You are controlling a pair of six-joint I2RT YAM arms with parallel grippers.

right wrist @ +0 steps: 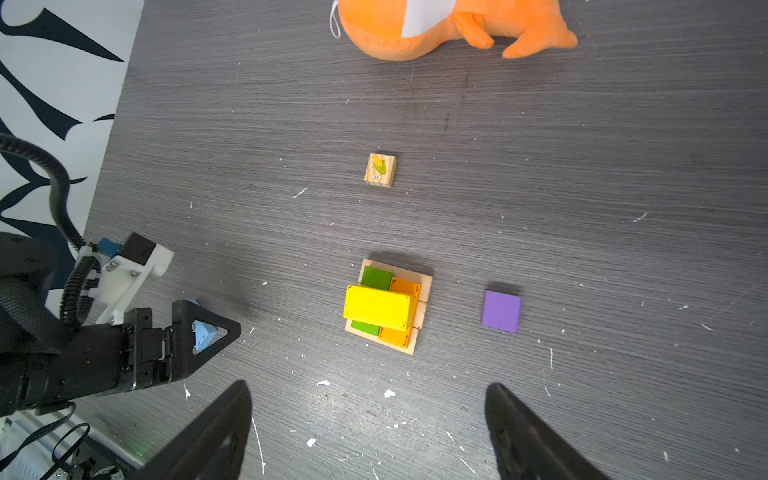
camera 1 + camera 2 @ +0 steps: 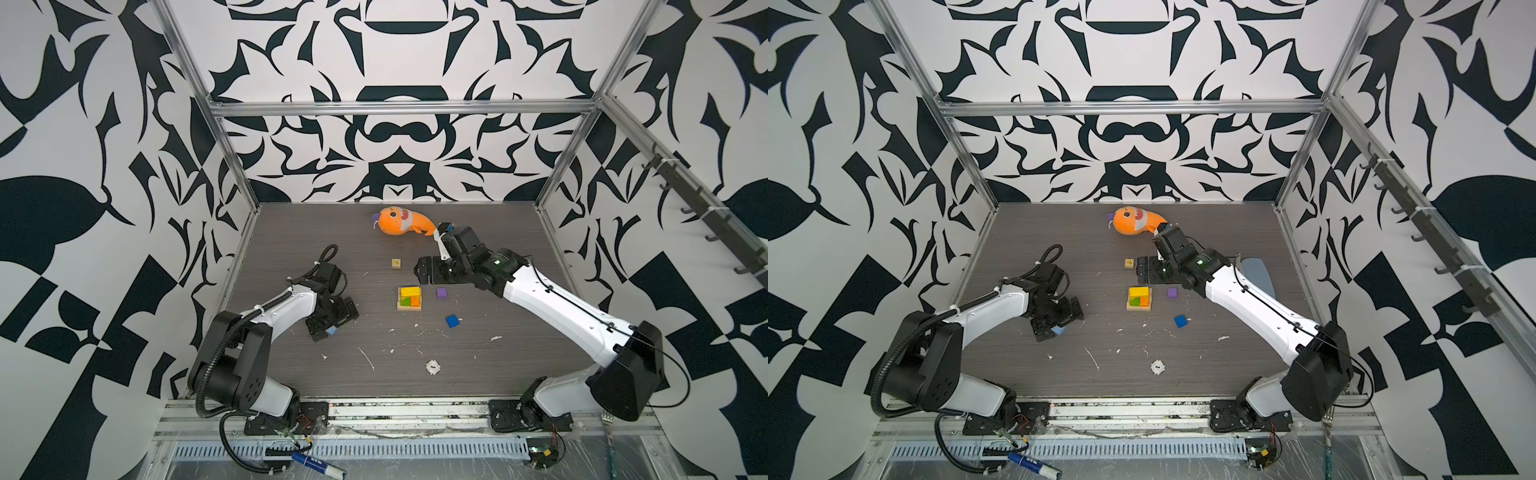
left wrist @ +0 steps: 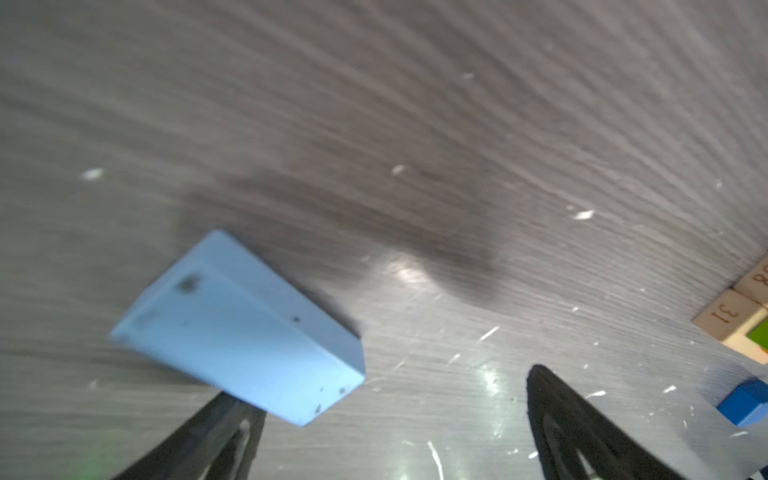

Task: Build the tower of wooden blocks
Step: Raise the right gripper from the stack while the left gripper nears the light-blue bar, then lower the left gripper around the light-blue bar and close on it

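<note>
Left of the wood block tower (image 1: 386, 307), the left gripper (image 3: 384, 382) had jaws wide apart with the light-blue brick (image 3: 241, 332) off-centre by one finger, so I judged it should straddle the brick squarely before closing, while the right gripper (image 1: 368, 384), jaws apart and empty, hovered near the tower

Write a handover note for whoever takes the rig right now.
Left gripper: open, low, with the light-blue brick lying by one finger, not clamped.
Right gripper: open, empty, raised near the tower.
Done: tan base, green brick and orange brick side by side on it, yellow brick across them.
Left to stack: light-blue brick, purple cube, blue cube, all loose.
A small picture cube is also loose.
</note>
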